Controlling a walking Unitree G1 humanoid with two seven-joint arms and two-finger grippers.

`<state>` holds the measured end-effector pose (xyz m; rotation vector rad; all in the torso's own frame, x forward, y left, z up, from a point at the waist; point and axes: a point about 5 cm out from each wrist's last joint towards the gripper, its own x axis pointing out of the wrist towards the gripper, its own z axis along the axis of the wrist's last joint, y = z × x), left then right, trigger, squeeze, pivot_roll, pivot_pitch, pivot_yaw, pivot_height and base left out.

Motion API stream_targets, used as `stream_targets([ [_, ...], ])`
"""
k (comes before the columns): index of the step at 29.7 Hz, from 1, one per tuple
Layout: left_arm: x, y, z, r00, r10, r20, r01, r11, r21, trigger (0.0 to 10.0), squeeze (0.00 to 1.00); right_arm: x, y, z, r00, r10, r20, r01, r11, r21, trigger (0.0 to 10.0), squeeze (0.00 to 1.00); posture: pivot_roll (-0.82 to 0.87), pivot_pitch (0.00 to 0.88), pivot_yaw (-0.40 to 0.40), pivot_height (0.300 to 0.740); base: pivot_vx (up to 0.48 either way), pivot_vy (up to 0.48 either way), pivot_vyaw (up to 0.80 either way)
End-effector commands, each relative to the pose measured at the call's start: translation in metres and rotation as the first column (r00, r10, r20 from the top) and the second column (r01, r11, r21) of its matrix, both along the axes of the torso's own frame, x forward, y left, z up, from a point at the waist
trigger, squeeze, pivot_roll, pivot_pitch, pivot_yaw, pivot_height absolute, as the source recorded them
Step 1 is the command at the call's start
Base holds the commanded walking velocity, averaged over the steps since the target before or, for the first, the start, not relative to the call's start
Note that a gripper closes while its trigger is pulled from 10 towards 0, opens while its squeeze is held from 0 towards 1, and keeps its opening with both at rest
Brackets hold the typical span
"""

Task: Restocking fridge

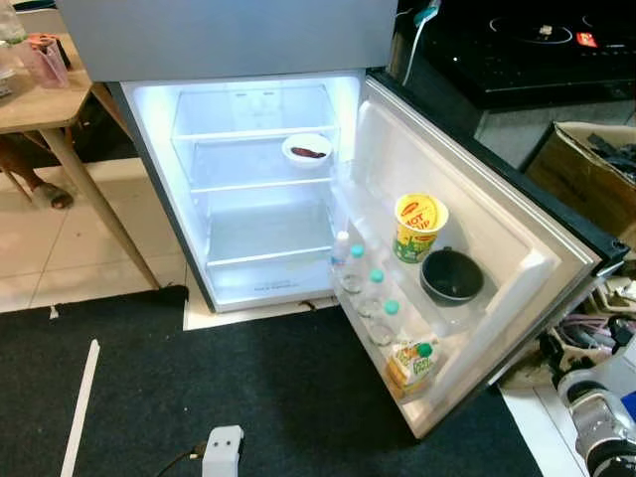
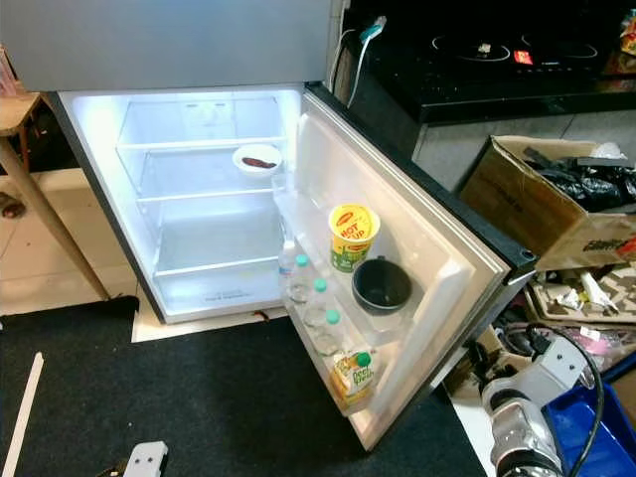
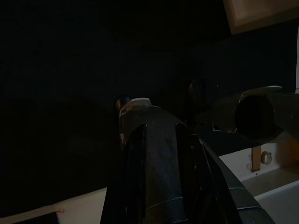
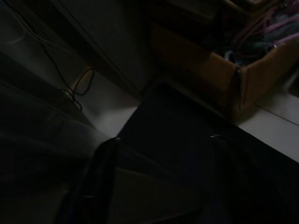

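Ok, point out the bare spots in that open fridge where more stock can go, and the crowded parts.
Free: the top glass shelf and the bottom shelf, both bare; the middle shelf left of the white bowl. Crowded: the door rack, packed with the noodle cup, black bowl, water bottles and juice carton.

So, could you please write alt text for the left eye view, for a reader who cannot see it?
An open, lit grey fridge holds a white bowl on its middle shelf. Its open door's racks hold a yellow noodle cup, a black bowl, clear water bottles and a yellow carton.
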<state>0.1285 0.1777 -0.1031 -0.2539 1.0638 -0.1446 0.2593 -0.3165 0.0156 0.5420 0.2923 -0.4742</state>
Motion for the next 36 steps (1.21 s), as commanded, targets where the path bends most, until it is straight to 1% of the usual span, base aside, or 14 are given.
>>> stream_targets([
  [1, -0.014, -0.002, -0.005, 0.999, 0.009, -0.047, -0.009, 1.0, -0.014, 10.0, 0.0, 0.002, -0.003, 0.005, 1.0, -0.018, 0.022, 0.019, 1.0, -0.013, 0.0, 0.0, -0.06, 0.037, -0.021, 0.74, 0.0, 0.0, 0.0],
  [11, -0.014, 0.0, -0.004, 0.999, 0.009, -0.045, -0.01, 1.0, -0.014, 10.0, 0.0, 0.021, -0.004, 0.025, 0.994, 0.0, 0.114, 0.003, 1.0, -0.028, 0.0, 0.0, -0.04, 0.042, -0.017, 0.74, 0.0, 0.0, 0.0],
  [14, -0.014, 0.001, -0.004, 0.999, 0.01, -0.044, -0.01, 1.0, -0.016, 10.0, 0.0, 0.035, 0.015, 0.031, 0.975, 0.151, 0.165, -0.147, 0.988, -0.038, 0.0, 0.0, -0.04, 0.043, -0.018, 0.74, 0.0, 0.0, 0.0],
  [15, -0.014, 0.001, -0.004, 0.999, 0.009, -0.044, -0.01, 1.0, -0.017, 10.0, 0.0, 0.038, 0.021, 0.031, 0.966, 0.193, 0.171, -0.188, 0.981, -0.044, 9.7, 0.0, -0.04, 0.043, -0.018, 0.74, 0.0, 0.0, 0.0],
  [20, -0.014, 0.0, -0.004, 0.999, 0.006, -0.044, -0.007, 1.0, -0.018, 10.0, 0.0, 0.046, 0.049, 0.032, 0.885, 0.416, 0.211, -0.415, 0.909, -0.052, 10.0, 0.0, -0.05, 0.043, -0.016, 0.74, 0.0, 0.0, 0.0],
  [23, -0.014, 0.0, -0.004, 0.999, 0.001, -0.046, -0.002, 1.0, -0.019, 10.0, 0.0, 0.048, 0.088, 0.028, 0.697, 0.676, 0.24, -0.682, 0.728, -0.073, 10.0, 0.0, -0.05, 0.042, -0.017, 0.74, 0.0, 0.0, 0.0],
  [24, -0.014, 0.0, -0.004, 0.999, 0.001, -0.046, -0.002, 1.0, -0.019, 10.0, 0.0, 0.048, 0.088, 0.028, 0.697, 0.676, 0.24, -0.682, 0.728, -0.073, 10.0, 0.0, -0.05, 0.042, -0.017, 0.74, 0.0, 0.0, 0.0],
  [25, -0.014, 0.0, -0.004, 0.999, -0.002, -0.047, 0.001, 1.0, -0.02, 10.0, 0.0, 0.046, 0.127, 0.028, 0.469, 0.837, 0.284, -0.855, 0.511, -0.094, 10.0, 0.0, -0.05, 0.043, -0.019, 0.74, 0.0, 0.0, 0.0],
  [26, -0.014, 0.0, -0.004, 0.999, -0.002, -0.047, 0.001, 1.0, -0.02, 10.0, 0.0, 0.046, 0.127, 0.028, 0.469, 0.837, 0.284, -0.855, 0.511, -0.094, 10.0, 0.0, -0.05, 0.043, -0.019, 0.74, 0.0, 0.0, 0.0],
  [27, -0.014, 0.0, -0.004, 0.999, -0.003, -0.047, 0.002, 1.0, -0.019, 10.0, 0.0, 0.044, 0.144, 0.03, 0.368, 0.877, 0.31, -0.903, 0.416, -0.105, 10.0, 0.0, -0.05, 0.042, -0.019, 0.74, 0.0, 0.0, 0.0],
  [28, -0.014, 0.0, -0.004, 0.999, -0.003, -0.047, 0.002, 1.0, -0.019, 10.0, 0.0, 0.044, 0.144, 0.03, 0.368, 0.877, 0.31, -0.903, 0.416, -0.105, 10.0, 0.0, -0.05, 0.042, -0.019, 0.74, 0.0, 0.0, 0.0],
  [30, -0.014, 0.001, -0.004, 0.999, -0.003, -0.047, 0.002, 1.0, -0.019, 10.0, 0.0, 0.042, 0.162, 0.034, 0.269, 0.899, 0.346, -0.937, 0.327, -0.12, 10.0, 0.0, -0.05, 0.044, -0.02, 0.74, 0.0, 0.0, 0.0],
  [32, -0.014, 0.001, -0.004, 0.999, -0.004, -0.047, 0.004, 1.0, -0.02, 10.0, 0.0, 0.032, 0.207, 0.061, 0.022, 0.883, 0.47, -0.976, 0.12, -0.179, 10.0, 0.0, -0.05, 0.044, -0.02, 0.74, 0.0, 0.0, 0.0],
  [36, -0.015, 0.001, -0.004, 0.999, -0.005, -0.048, 0.004, 1.0, -0.022, 10.0, 0.0, 0.025, 0.234, 0.086, -0.106, 0.81, 0.576, -0.974, 0.031, -0.223, 10.0, 0.0, -0.04, 0.042, -0.018, 0.74, 0.0, 0.0, 0.0],
])
